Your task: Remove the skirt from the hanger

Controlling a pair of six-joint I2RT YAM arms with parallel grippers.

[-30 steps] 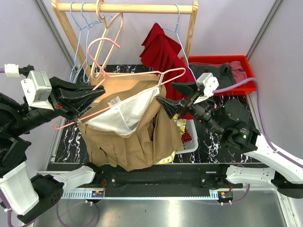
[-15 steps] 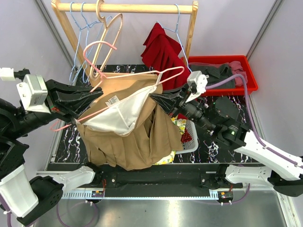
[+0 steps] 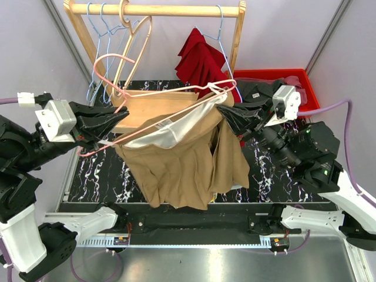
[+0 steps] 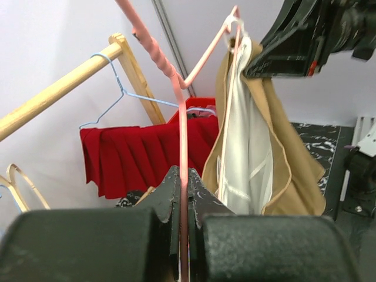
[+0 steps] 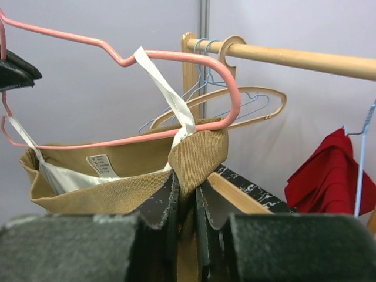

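A tan skirt [image 3: 182,164] with white lining hangs from a pink wire hanger [image 3: 170,93] held above the table. My left gripper [image 3: 117,122] is shut on the hanger's wire at its left end; in the left wrist view the pink hanger wire [image 4: 183,129] runs straight between my left gripper's [image 4: 187,176] closed jaws. My right gripper [image 3: 228,116] is shut on the skirt's waistband at the hanger's right end. In the right wrist view my right gripper [image 5: 187,182] pinches a fold of the tan skirt [image 5: 200,153]. A white hanging loop [image 5: 167,94] is still over the pink hanger [image 5: 176,56].
A wooden rack [image 3: 155,10] at the back carries several empty hangers [image 3: 126,47] and a red skirt [image 3: 202,61] on a blue hanger. A red bin [image 3: 276,74] with dark clothes stands at the back right. The table [image 3: 100,176] is black marble.
My right gripper closed on the skirt's waistband and moved right and back, pulling the skirt's right side with it. The left gripper kept its hold on the hanger.
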